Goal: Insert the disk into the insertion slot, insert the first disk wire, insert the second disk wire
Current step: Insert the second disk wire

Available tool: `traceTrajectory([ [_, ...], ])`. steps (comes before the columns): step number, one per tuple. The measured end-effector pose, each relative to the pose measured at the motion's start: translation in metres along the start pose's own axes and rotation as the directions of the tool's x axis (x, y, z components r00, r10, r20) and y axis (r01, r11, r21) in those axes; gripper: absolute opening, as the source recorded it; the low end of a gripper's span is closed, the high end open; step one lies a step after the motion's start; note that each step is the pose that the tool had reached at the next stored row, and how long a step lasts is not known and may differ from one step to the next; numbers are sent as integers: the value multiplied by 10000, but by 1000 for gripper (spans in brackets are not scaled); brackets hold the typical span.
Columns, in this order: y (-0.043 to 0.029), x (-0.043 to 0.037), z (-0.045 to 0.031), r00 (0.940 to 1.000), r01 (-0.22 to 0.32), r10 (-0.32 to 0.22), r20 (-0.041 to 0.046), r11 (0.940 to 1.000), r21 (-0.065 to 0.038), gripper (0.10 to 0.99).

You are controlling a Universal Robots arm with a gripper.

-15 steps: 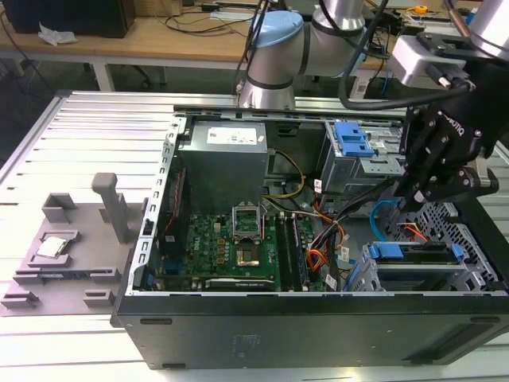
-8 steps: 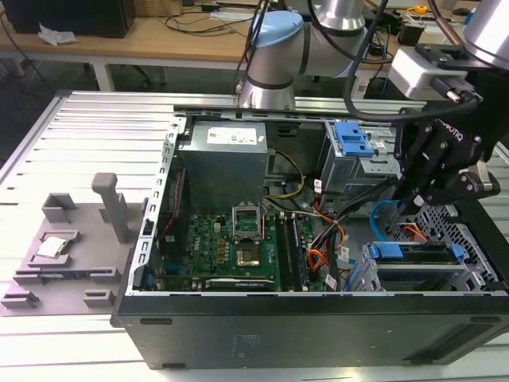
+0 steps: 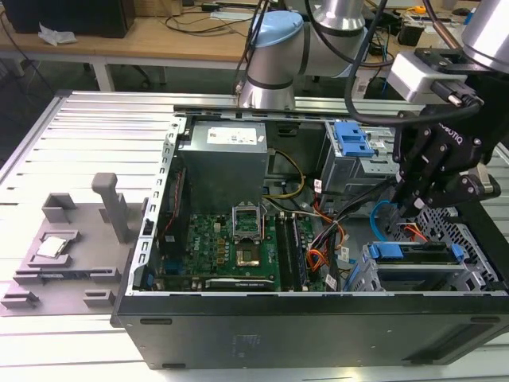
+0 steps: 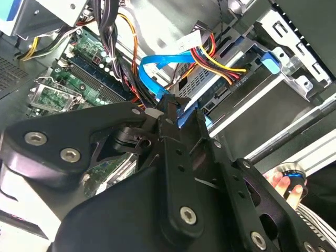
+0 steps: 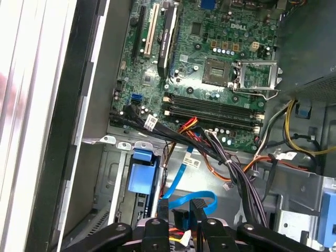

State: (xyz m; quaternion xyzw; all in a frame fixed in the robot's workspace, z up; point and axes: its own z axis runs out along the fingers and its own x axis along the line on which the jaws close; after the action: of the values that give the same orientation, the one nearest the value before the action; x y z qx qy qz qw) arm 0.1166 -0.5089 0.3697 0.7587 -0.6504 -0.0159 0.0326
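My pincer [image 5: 180,208] is about to clamp the second disk wire [image 4: 157,59] by its plug; the disk [image 3: 388,251] sits just beneath.

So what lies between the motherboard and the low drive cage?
In the exterior view, cables: the orange-red-black wire bundle and the second disk wire, looping up to the gripper.

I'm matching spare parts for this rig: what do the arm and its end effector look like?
The arm has silver tubes and rounded joints with pale blue caps; black cables run along it. A pale grey box sits at the wrist. The end effector is matt black, built of jointed links with silver screw heads, and carries small white lettering.
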Motion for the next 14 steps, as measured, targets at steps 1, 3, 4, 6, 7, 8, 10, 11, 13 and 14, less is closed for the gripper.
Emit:
traceTrajectory([
  [1,0,0,0,10000,-1,1,-14,10000,-2,286],
  [3,0,0,0,10000,-3,3,-46,10000,-7,165],
  [4,0,0,0,10000,-5,5,-63,10000,-10,161],
  [6,0,0,0,10000,-6,6,-99,10000,-16,161],
  [7,0,0,0,9999,-9,9,-129,10000,-20,161],
  [8,1,5,-1,9999,-9,9,-136,10000,-21,161],
  [10,8,48,3,9999,-10,10,-132,10000,-21,161],
  [11,14,82,6,9999,-11,11,-130,10000,-20,161],
  [13,28,183,13,9999,-10,9,-134,10000,-21,161],
  [14,36,241,34,9999,-16,16,-134,10000,-21,161],
])
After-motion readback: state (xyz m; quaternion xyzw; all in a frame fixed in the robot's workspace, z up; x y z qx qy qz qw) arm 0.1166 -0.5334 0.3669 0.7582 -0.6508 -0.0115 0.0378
